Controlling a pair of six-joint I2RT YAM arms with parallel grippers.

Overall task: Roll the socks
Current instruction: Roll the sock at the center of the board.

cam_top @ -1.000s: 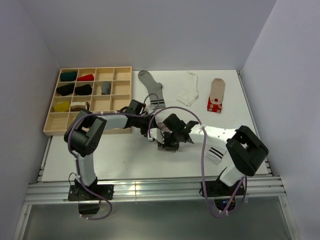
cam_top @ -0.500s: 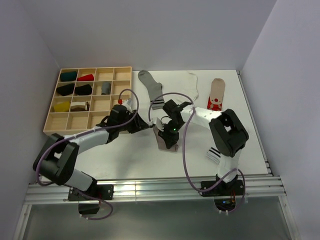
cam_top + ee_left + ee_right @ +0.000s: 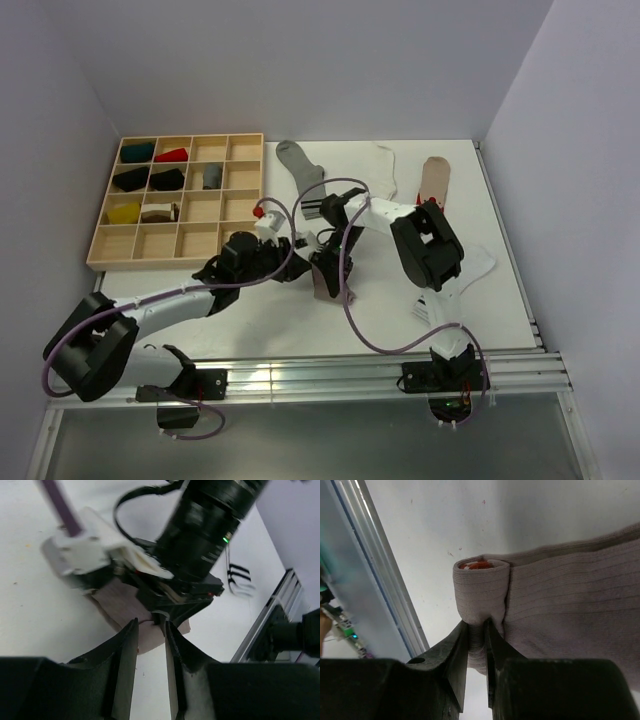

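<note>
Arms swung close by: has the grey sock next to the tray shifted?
No. The grey sock lies beside the tray's far right corner as before.

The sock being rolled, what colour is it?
The sock is taupe, with red showing inside the roll; clearest in the right wrist view.

White-and-black jointed arms [image 3: 170,300] trail looping purple cables [image 3: 375,343], ending in black two-fingered hands [image 3: 150,625].
</note>
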